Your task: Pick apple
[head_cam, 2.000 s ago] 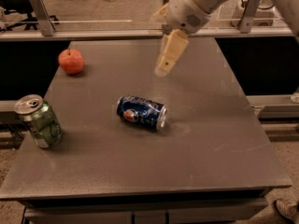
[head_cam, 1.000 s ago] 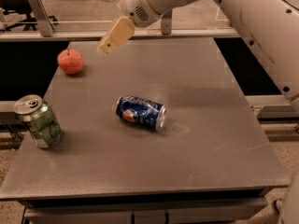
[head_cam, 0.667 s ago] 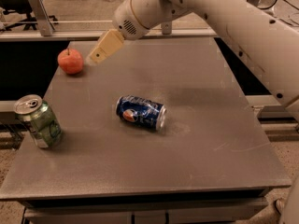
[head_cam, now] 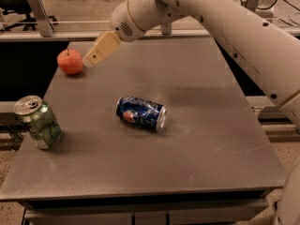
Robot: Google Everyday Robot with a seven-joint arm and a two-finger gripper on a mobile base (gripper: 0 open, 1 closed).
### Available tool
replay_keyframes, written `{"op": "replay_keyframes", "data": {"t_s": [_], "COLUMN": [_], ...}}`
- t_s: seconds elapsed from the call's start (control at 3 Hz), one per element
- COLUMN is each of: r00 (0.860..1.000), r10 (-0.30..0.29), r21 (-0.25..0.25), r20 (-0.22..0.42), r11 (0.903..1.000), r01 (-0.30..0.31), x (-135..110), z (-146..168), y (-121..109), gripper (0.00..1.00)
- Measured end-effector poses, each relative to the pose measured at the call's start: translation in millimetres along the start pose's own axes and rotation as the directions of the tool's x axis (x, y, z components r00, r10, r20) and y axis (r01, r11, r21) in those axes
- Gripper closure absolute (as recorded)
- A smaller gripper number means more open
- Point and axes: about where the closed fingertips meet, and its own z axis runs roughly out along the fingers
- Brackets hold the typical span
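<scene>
The apple (head_cam: 70, 62) is small, round and red-orange with a short dark stem. It sits on the grey table (head_cam: 211, 139) near its far left edge. My gripper (head_cam: 90, 60) comes in from the upper right on a white arm. Its tan fingertips point down and left, just to the right of the apple and very close to it. Nothing is held in it.
A blue soda can (head_cam: 141, 113) lies on its side in the middle of the table. A green can (head_cam: 38, 122) stands upright near the left edge. A metal rail and post (head_cam: 38, 13) run behind the table. My white arm (head_cam: 225, 27) spans the upper right.
My gripper has swung from above the table's far middle to the left, ending right beside the apple. The apple and both cans have not moved.
</scene>
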Motion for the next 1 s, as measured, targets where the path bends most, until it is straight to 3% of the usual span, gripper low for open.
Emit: {"op": "replay_keyframes", "data": {"t_s": [0.33,0.67,1.0], "r00": [0.996,0.986,0.978], "r10": [-0.026,-0.058,-0.040], "r21": [0.006,0.046,0.096], "r20": [0.088,0.158,0.206], "r11": [0.9997,0.9976,0.9952], "r01": [0.025,0.051,0.020], "x": [-14,-27,-30], "z": [33,66,90], "y": [-13,-26,-31], "gripper": [0.00,0.00,0.00]}}
